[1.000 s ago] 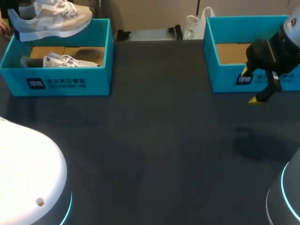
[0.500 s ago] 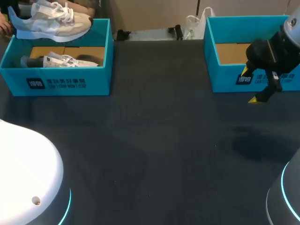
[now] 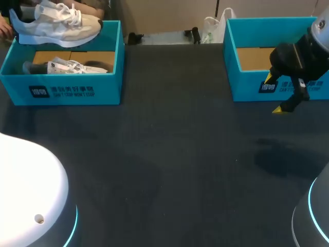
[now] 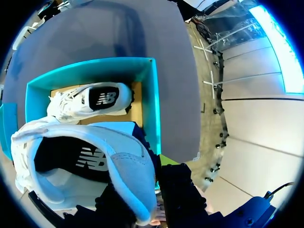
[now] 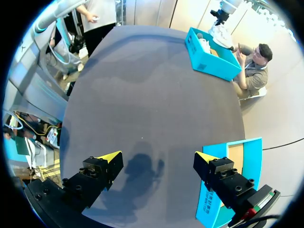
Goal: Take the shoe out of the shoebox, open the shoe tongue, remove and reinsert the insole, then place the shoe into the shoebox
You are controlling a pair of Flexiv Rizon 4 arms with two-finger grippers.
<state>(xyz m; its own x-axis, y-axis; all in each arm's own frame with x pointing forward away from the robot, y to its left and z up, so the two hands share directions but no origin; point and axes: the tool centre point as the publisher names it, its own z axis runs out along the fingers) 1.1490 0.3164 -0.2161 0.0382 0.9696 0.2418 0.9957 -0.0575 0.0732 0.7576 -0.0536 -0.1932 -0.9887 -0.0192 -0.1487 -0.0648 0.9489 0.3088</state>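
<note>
Shoe [image 3: 56,25] hangs over the left shoebox [image 3: 108,77], pinched by the left gripper [image 4: 145,185]; right gripper [image 5: 157,156] hovers, fingers spread, beside the other box [image 3: 247,88]

Dark print runs along the front wall of the left shoebox [image 3: 61,91]: a small square logo, then two lines of characters (too small to make out letter by letter). The right shoebox [image 3: 247,88] bears a like mark, partly hidden behind the right arm [image 3: 298,59]. In the left wrist view a white letter logo stands on the dark insole [image 4: 92,159] of the lifted shoe [image 4: 128,175], and likewise inside the second shoe [image 4: 71,104] lying in the box.
</note>
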